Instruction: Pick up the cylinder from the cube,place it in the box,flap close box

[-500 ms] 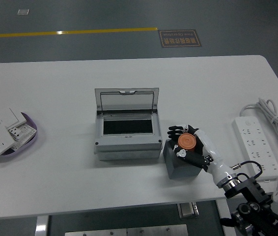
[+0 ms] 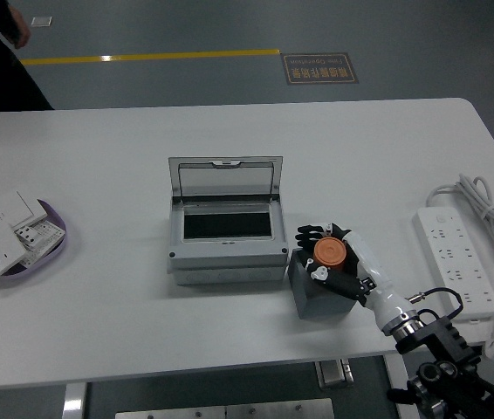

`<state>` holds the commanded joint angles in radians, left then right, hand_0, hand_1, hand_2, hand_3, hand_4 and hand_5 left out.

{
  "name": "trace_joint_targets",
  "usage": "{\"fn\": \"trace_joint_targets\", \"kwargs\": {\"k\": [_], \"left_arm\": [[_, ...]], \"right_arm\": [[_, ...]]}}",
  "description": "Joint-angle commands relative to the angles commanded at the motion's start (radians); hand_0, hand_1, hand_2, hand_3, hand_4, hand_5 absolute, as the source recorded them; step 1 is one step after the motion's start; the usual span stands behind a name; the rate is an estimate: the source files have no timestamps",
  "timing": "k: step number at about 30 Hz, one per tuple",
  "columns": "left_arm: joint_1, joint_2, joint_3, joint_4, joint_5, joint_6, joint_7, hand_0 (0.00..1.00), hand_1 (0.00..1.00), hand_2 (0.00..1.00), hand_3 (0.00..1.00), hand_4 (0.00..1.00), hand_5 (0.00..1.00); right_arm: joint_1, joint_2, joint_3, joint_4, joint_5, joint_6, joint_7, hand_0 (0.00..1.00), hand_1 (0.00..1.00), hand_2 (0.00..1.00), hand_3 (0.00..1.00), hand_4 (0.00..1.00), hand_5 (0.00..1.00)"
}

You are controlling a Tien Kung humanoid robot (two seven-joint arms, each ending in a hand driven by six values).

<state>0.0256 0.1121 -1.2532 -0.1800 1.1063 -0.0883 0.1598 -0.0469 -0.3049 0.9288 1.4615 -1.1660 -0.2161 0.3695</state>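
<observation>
I see the white bench (image 2: 99, 332) with all the things of the task on it. The grey box (image 2: 226, 225) stands near the middle, its flap lid (image 2: 224, 178) raised upright at the back, so the inside is open and, as far as I can see, empty. Just to the right of the box sits the dark grey cube (image 2: 315, 292), and the orange cylinder (image 2: 330, 252) is on top of it. My right hand (image 2: 336, 259) has its fingers curled around the cylinder from both sides. I cannot tell if the cylinder is already lifted or rests on the cube.

I judge that the task is only at its first step: the grasp is made, but carrying to the box, the release inside and the closing of the flap are all left to do. The left hand is not in view.

At the right edge lies a white power strip (image 2: 455, 257) with its coiled cable (image 2: 491, 205); at the left, a purple dish (image 2: 55, 229) holds white wall sockets (image 2: 7, 236).

For writing, the floor sign (image 2: 319, 66) beyond the bench carries some characters, too small for me to read. I see no brand mark on the box.
</observation>
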Motion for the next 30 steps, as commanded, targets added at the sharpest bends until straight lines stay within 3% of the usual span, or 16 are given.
{"fn": "trace_joint_targets", "kwargs": {"k": [1,6,7,12,13,18,19,25,30], "left_arm": [[0.0,0.0,0.0,0.0,0.001,0.0,0.0,0.638,0.664,0.576,0.643,0.711,0.302],[0.0,0.0,-0.006,0.0,0.012,-0.001,0.004,0.638,0.664,0.576,0.643,0.711,0.302],[0.001,0.0,-0.008,0.0,0.014,0.0,0.006,0.639,0.663,0.576,0.643,0.711,0.308],[0.001,-0.001,-0.01,0.0,0.017,-0.001,0.008,0.639,0.663,0.576,0.643,0.711,0.308],[0.001,-0.002,-0.009,0.0,0.017,-0.001,0.007,0.639,0.664,0.578,0.643,0.714,0.314],[0.0,-0.003,-0.008,0.0,0.017,-0.001,0.005,0.639,0.664,0.578,0.643,0.714,0.314],[0.0,-0.003,-0.008,0.0,0.017,-0.001,0.005,0.638,0.663,0.577,0.644,0.715,0.317],[0.002,-0.004,-0.01,0.0,0.019,-0.001,0.006,0.638,0.663,0.578,0.644,0.715,0.318],[0.003,-0.006,-0.011,0.0,0.022,-0.001,0.008,0.638,0.663,0.578,0.644,0.715,0.318]], "right_arm": [[0.0,0.0,0.0,0.0,-0.001,-0.001,-0.002,0.709,0.664,0.608,0.639,0.462,0.002],[0.002,0.002,-0.001,-0.002,-0.004,-0.003,-0.006,0.709,0.664,0.608,0.639,0.462,0.002],[0.002,0.003,0.0,-0.002,-0.005,-0.003,-0.006,0.693,0.594,0.542,0.533,0.172,0.002],[0.007,0.009,0.0,-0.002,-0.012,-0.009,-0.007,0.693,0.594,0.542,0.533,0.172,0.002],[0.008,0.01,0.001,-0.002,-0.013,-0.01,-0.006,0.434,0.451,0.465,0.384,0.097,0.002],[0.027,0.025,0.012,-0.003,-0.032,-0.025,-0.006,0.434,0.451,0.465,0.384,0.097,0.002],[0.032,0.028,0.015,-0.003,-0.036,-0.028,-0.006,0.287,0.329,0.386,0.31,0.002,0.002],[0.088,0.062,0.024,0.008,-0.068,-0.056,-0.018,0.269,0.323,0.375,0.303,0.002,0.002],[0.174,0.101,-0.023,0.012,-0.141,-0.089,-0.067,0.269,0.323,0.375,0.303,0.002,0.002]]}}
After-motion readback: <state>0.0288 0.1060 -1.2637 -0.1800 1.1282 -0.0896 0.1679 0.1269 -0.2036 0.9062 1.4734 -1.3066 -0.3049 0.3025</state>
